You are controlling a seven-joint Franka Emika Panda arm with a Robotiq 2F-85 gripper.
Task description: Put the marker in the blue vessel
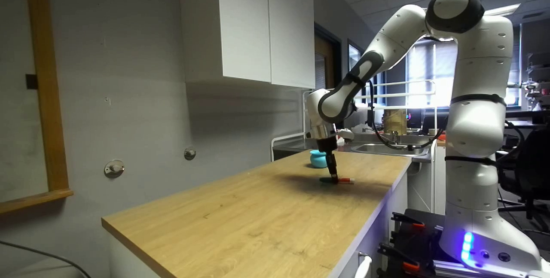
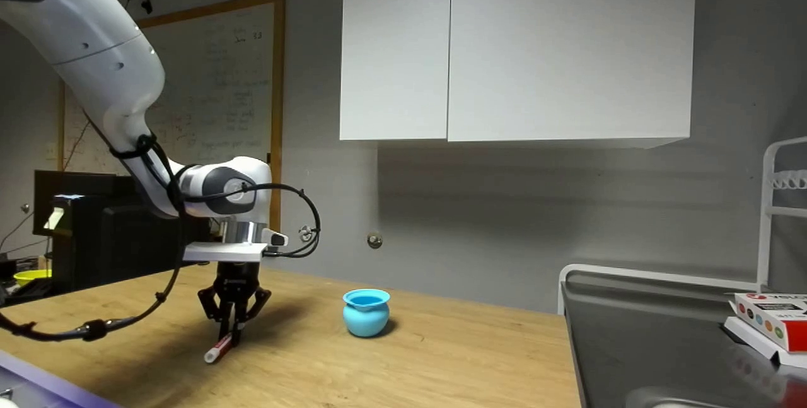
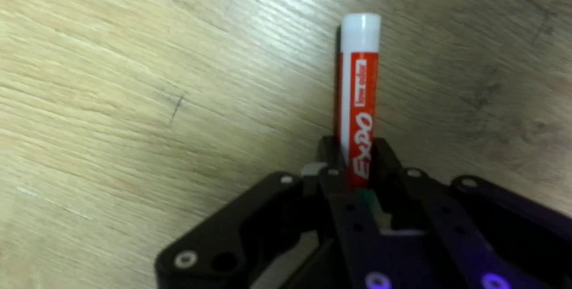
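One blue vessel point(image 2: 365, 318) stood upright on the wooden counter point(image 2: 454, 361), its mouth facing up; the bottom inside was hidden. Also one marker point(image 3: 360, 81) was there, red and white with a green end, outside the vessel and apart from it. The one gripper point(image 3: 357, 157) held it: two fingers point(image 3: 386, 159) pressed from both sides, the gap only as wide as the marker. Whether the marker touched the counter, I could not tell.
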